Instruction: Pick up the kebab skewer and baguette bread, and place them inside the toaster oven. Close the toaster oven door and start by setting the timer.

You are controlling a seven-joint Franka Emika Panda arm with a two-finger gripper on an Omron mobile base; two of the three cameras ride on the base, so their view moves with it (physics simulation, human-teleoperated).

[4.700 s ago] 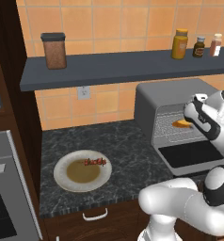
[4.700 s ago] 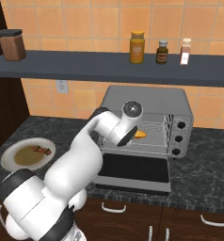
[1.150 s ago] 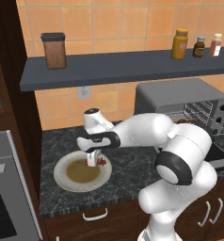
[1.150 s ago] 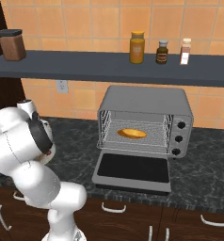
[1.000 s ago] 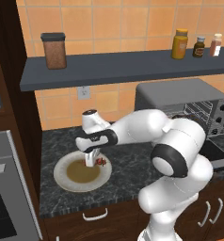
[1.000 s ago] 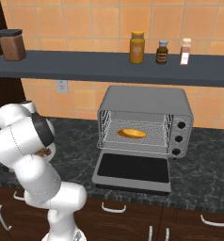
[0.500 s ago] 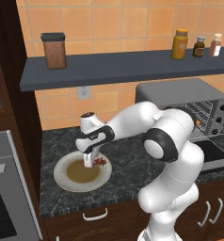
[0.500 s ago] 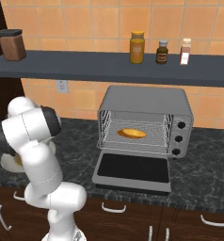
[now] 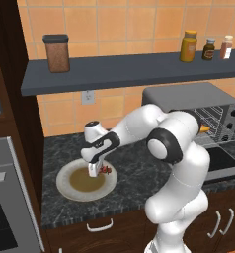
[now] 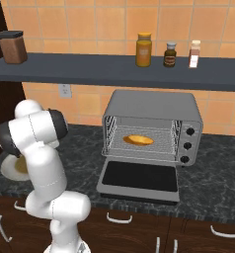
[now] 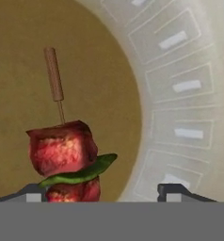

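The kebab skewer [image 11: 64,150], red meat chunks and a green slice on a thin stick, lies on a round plate [image 11: 180,108] with a brown centre. My gripper [image 11: 104,194] hangs straight over it, open, with the chunks between the fingertips and close to the left one. From the left base, the gripper [image 9: 93,173] reaches down onto the plate [image 9: 70,190] beside the skewer [image 9: 105,170]. The baguette bread [image 10: 138,140] rests on the wire rack inside the toaster oven [image 10: 154,106]. The toaster oven door [image 10: 139,177] is folded down flat.
A dark shelf [image 9: 139,69] above the counter carries a brown jar [image 9: 57,52] and three bottles [image 9: 207,47]. A built-in steel oven [image 9: 6,197] stands at the counter's left end. The toaster oven's knobs [image 10: 187,146] run down its right side.
The hand has moved far left from the toaster oven and down onto the plate over the skewer, and the elbow has swung nearer the cameras. The baguette and oven door have not moved.
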